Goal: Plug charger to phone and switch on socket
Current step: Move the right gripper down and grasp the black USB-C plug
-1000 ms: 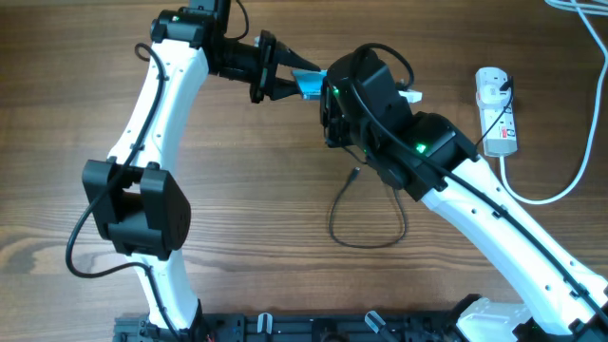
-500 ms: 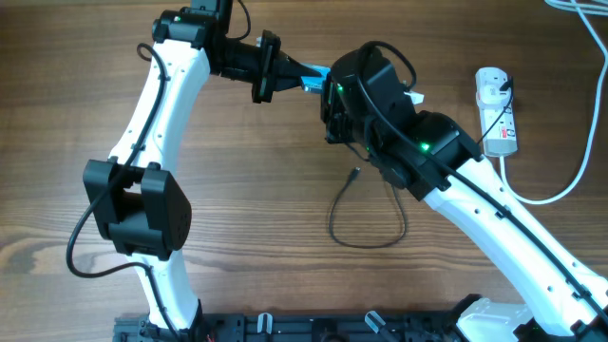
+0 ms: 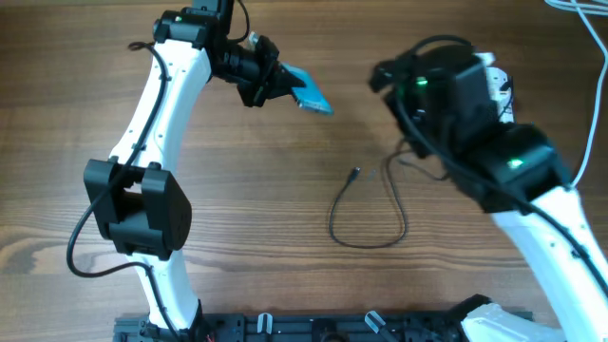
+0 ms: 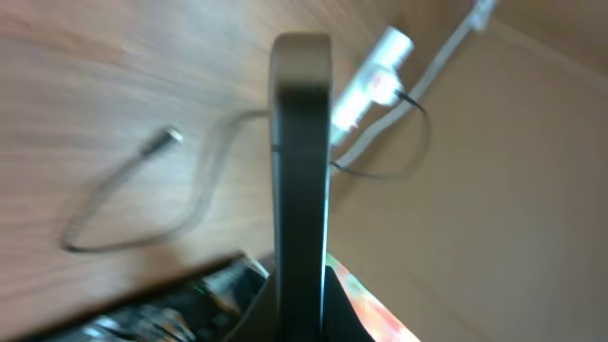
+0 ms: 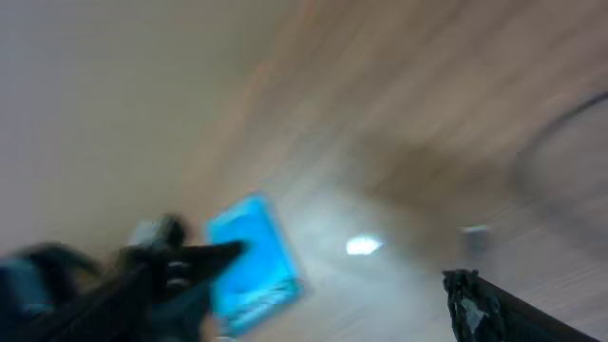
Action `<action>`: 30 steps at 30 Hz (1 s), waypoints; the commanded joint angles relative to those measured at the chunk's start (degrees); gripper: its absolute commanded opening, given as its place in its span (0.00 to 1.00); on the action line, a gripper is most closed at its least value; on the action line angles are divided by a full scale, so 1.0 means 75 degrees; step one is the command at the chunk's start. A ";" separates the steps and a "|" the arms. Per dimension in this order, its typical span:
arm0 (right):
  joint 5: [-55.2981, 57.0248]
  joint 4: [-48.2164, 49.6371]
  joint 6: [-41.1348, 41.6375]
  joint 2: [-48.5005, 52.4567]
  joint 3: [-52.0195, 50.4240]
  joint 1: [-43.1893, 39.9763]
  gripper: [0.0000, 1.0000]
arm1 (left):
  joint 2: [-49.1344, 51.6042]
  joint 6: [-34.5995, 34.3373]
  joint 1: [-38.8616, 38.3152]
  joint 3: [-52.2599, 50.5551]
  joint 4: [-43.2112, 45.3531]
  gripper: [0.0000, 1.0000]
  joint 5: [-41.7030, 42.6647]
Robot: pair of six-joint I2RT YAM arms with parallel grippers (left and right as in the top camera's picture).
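My left gripper (image 3: 277, 84) is shut on the phone (image 3: 310, 93), which it holds above the table at the back. The cyan screen is tilted towards the right. In the left wrist view the phone (image 4: 301, 161) stands edge-on between the fingers (image 4: 337, 309). The charger (image 3: 367, 224) lies in a loop on the wood, its connector tip (image 3: 353, 174) free and apart from the phone. My right gripper (image 5: 340, 268) is wide open with nothing in it, and the phone (image 5: 255, 255) shows blurred beyond it. The socket (image 4: 375, 76) lies at the far right, mostly under the right arm (image 3: 456, 95) in the overhead view.
A thick white lead (image 3: 579, 142) curves along the right edge of the table. The left arm's elbow (image 3: 133, 204) hangs over the left side. A black rail (image 3: 313, 328) runs along the front edge.
My right gripper has opened and swung away to the right, off the phone and over the socket. The left gripper has shut on the phone and turned it, so the screen shows more.
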 commanded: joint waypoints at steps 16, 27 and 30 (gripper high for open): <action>-0.1684 -0.1064 -0.2425 0.4199 -0.0769 0.0396 0.84 | 0.0044 0.0944 0.0857 0.0055 -0.1052 0.04 -0.4401; -0.2116 -0.0114 -0.2433 0.5409 -0.1102 0.0446 0.67 | 0.0044 0.0947 0.0857 0.0055 -0.1105 0.04 -0.4450; -0.1920 -0.0117 -0.2162 0.5415 -0.1113 0.0446 0.58 | 0.0044 0.0947 0.0857 0.0055 -0.1102 0.04 -0.4450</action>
